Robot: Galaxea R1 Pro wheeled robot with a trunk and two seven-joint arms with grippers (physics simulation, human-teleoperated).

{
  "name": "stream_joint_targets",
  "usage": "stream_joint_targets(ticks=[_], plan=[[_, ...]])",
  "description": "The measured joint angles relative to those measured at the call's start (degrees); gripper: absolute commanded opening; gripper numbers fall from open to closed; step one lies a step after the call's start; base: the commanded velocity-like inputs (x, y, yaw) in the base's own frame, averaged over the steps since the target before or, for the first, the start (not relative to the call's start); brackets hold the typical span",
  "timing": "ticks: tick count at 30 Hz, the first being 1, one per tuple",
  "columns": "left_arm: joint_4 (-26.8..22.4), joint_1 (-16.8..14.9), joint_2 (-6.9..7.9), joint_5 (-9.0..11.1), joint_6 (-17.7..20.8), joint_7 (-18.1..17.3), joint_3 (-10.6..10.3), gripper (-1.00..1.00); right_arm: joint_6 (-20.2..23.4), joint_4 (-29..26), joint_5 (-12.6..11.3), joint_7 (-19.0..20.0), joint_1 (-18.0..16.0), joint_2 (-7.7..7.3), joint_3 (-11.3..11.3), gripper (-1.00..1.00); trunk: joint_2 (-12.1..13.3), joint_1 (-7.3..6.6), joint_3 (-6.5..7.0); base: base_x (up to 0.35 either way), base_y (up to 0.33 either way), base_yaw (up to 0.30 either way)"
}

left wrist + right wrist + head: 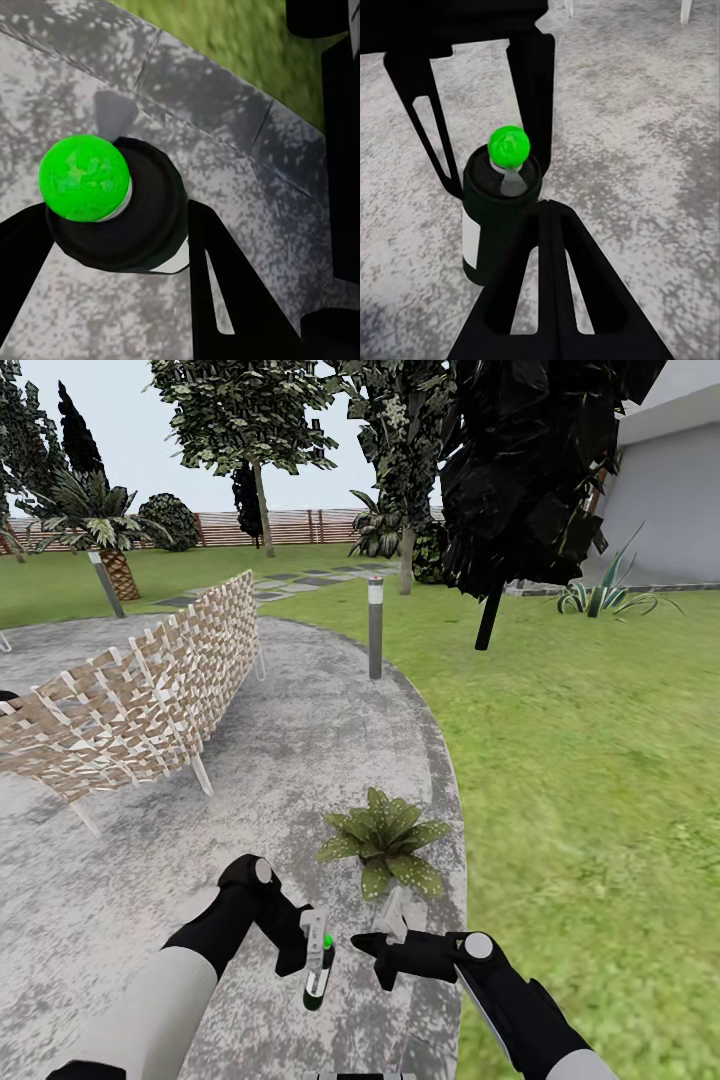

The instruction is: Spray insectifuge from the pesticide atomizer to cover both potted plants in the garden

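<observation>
While my left gripper (313, 952) holds the pesticide atomizer (318, 970) upright over the patio (120, 900), one potted plant (385, 838) sits just ahead of it.

My left fingers (225, 292) are clamped on either side of the bottle's dark cap, with the bright green nozzle ball (83, 177) poking up between them; its long axis runs straight up and down, dark body with a white label below the cap. My right gripper (392, 938) hangs just beside the bottle, on its right; I cannot tell for sure whether its fingers (547, 300) are apart or together, though they seem to close on nothing. The speckled rosette lies forward and slightly right of my left hand, near the paving's edge by the lawn (600, 780). I judge the left arm must aim the nozzle forward at those leaves.
</observation>
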Motion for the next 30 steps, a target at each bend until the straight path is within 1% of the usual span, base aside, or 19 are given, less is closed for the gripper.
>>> stream_joint_targets(ticks=[4,6,10,17,19,21,25,30], plan=[[0.0,0.0,-0.12,0.1,0.1,0.1,0.1,-1.00,0.0,0.0,0.0,0.0,0.0,-0.04,-0.1,-1.00,0.0,0.00,0.00,0.000,0.000,0.000],[-0.1,0.0,-0.41,0.2,0.1,0.3,0.1,-1.00,0.0,0.0,0.0,0.0,0.0,-0.04,-0.1,-1.00,0.0,0.00,0.00,0.000,0.000,0.000],[0.0,0.0,-0.75,1.1,0.1,0.5,0.1,-1.00,0.0,0.0,0.0,0.0,0.0,-0.06,-0.1,-1.00,0.0,0.00,0.00,0.000,0.000,0.000],[-0.1,0.0,-0.81,2.4,0.1,0.6,0.1,-1.00,0.0,-0.1,0.0,-0.1,0.0,-0.06,-0.1,-1.00,0.0,0.00,0.00,0.000,0.000,0.000],[-0.1,0.0,-0.80,3.7,0.1,0.7,0.1,-1.00,0.0,-0.1,0.0,-0.1,0.0,-0.06,-0.1,-1.00,0.0,0.00,0.00,0.000,0.000,0.000],[-0.1,0.0,-0.84,4.4,0.1,0.7,0.1,-1.00,0.0,0.0,0.0,-0.1,0.0,-0.09,-0.1,-1.00,0.0,0.00,0.00,0.000,0.000,0.000],[-0.1,0.0,-0.94,4.6,0.1,0.7,0.1,-1.00,0.0,-0.1,0.0,-0.1,0.0,-0.07,-0.1,-1.00,0.0,0.00,0.00,0.000,0.000,0.000],[0.0,0.0,-1.61,4.6,0.1,0.7,0.2,-1.00,0.0,-0.1,0.0,-0.1,0.0,-0.06,-0.1,-1.00,0.0,0.00,0.00,0.000,0.000,0.000]])
